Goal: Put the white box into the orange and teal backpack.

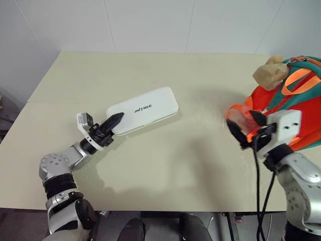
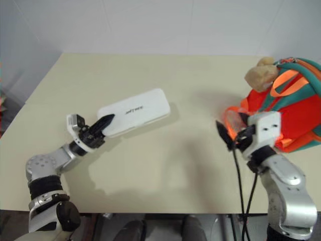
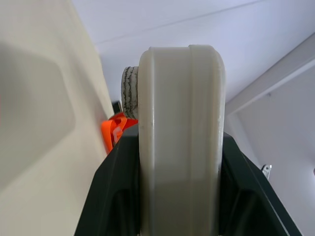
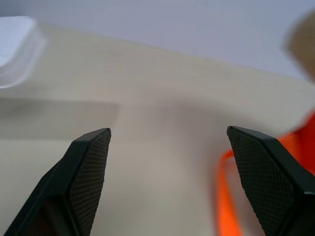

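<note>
While clamped at its near end in the left claw (image 1: 116,119), white box (image 1: 144,110) lay flat across the middle-left of the cream bench (image 1: 165,165), small dark lettering facing up, long axis slanting away toward the far right. Seen edge-on from the left wrist, with a black finger (image 3: 106,196) pressed against each broad face of the case. Closed on the box, then, that claw. Could not tell whether the far end of the box rested on the bench top or sat slightly raised above it.

Held well apart from the box, over the right side of the bench: right claw (image 1: 244,127), spread wide with nothing between the textured black pads (image 4: 91,172), just beside the front of the orange and teal backpack (image 1: 296,108). Sat at the right edge of the bench, that backpack, bright orange body with teal straps and orange webbing loops (image 1: 296,80) on top. Perched at its upper left: tan plush toy (image 1: 270,73). Trailing near the right claw: an orange strap (image 4: 222,196). Hung down past the bench front from the right wrist: a black cable (image 1: 265,201).

Between box and backpack: bare bench surface, crossed by soft shadows. Behind the bench: a plain white panelled wall (image 1: 160,25).
</note>
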Robot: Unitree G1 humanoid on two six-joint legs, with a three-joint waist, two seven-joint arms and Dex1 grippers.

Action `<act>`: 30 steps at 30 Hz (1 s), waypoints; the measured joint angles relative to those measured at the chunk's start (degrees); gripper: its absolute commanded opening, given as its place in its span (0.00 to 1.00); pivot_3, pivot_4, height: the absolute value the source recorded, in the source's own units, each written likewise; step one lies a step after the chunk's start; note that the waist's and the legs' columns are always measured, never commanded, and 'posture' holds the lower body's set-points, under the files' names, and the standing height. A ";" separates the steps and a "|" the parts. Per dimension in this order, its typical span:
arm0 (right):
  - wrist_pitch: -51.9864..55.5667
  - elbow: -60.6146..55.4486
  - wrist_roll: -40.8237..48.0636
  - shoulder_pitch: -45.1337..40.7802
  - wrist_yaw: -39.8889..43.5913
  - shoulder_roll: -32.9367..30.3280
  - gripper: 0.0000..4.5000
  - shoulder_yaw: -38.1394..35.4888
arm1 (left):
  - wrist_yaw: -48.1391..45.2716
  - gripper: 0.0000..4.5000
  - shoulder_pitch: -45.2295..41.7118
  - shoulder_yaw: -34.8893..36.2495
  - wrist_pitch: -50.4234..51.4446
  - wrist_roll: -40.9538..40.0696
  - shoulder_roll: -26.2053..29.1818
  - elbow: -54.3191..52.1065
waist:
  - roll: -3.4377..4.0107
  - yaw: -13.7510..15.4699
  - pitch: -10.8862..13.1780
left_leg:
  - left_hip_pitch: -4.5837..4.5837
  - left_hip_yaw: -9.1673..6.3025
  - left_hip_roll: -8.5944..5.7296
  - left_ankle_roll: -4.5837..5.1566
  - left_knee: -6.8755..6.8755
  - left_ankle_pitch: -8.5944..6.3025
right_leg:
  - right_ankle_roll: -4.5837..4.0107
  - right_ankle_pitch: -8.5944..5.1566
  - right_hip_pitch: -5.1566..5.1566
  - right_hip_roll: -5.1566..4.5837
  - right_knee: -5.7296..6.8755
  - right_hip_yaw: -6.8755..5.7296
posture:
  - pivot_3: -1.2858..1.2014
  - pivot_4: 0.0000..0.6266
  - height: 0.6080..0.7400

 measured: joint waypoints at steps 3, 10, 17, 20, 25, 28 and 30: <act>-2.77 1.15 0.46 1.58 -0.89 -0.10 1.00 -3.94 | 1.89 0.30 0.51 -0.76 0.19 -1.04 -1.06 -0.32 | 0.00 -0.04 0.00 | 0.04 0.02 0.00 0.01 0.01 0.00 | 0.00 0.00 0.04 0.00 0.01 0.01 | 0.52 0.24 1.00; -7.82 8.87 0.20 1.22 -3.38 -0.14 1.00 -5.89 | 4.36 0.30 1.80 -2.59 1.13 -2.91 -1.77 -1.43 | 0.00 -0.19 0.00 | 0.09 0.09 0.00 0.00 0.00 0.00 | -0.01 0.01 0.04 0.03 0.02 0.09 | 0.52 0.24 1.00; -14.10 19.58 0.23 -3.84 -4.73 0.04 1.00 -4.55 | 5.28 0.30 2.36 -3.56 1.46 -4.49 -0.74 -2.26 | 0.00 -0.19 0.00 | 0.09 0.10 0.01 -0.06 -0.01 0.04 | -0.01 0.01 0.04 0.04 -0.01 0.10 | 0.52 0.24 1.00; -17.14 26.47 -0.35 -7.34 -4.87 -0.11 1.00 -3.54 | 5.44 0.30 2.48 -4.15 1.46 -4.67 -0.45 -2.27 | 0.00 -0.23 0.00 | 0.10 0.15 -0.01 -0.06 0.00 0.04 | -0.01 0.01 0.04 0.03 0.00 0.14 | 0.52 0.24 1.00; -21.96 35.57 -0.90 -12.48 -5.17 -0.50 1.00 -2.84 | 5.81 0.30 2.97 -4.50 1.46 -5.05 -0.35 -2.39 | 0.01 -0.23 0.00 | 0.09 0.15 0.01 -0.09 -0.02 0.05 | -0.01 0.01 0.02 0.04 -0.02 0.13 | 0.52 0.24 1.00; -24.81 40.94 -1.53 -15.63 -5.16 -1.34 1.00 -1.55 | 6.19 0.30 3.30 -4.75 1.39 -5.41 -0.29 -2.61 | 0.01 -0.33 0.00 | 0.09 0.18 0.00 -0.09 -0.02 0.05 | -0.01 0.01 0.02 0.03 -0.04 0.16 | 0.52 0.24 1.00; -26.62 45.13 -2.18 -18.10 -5.19 -1.75 1.00 -0.97 | 6.44 0.30 3.34 -4.92 1.25 -5.57 -0.29 -2.64 | 0.01 -0.35 0.00 | 0.09 0.19 0.00 -0.09 -0.01 0.05 | 0.00 0.01 0.01 0.03 -0.03 0.17 | 0.52 0.24 1.00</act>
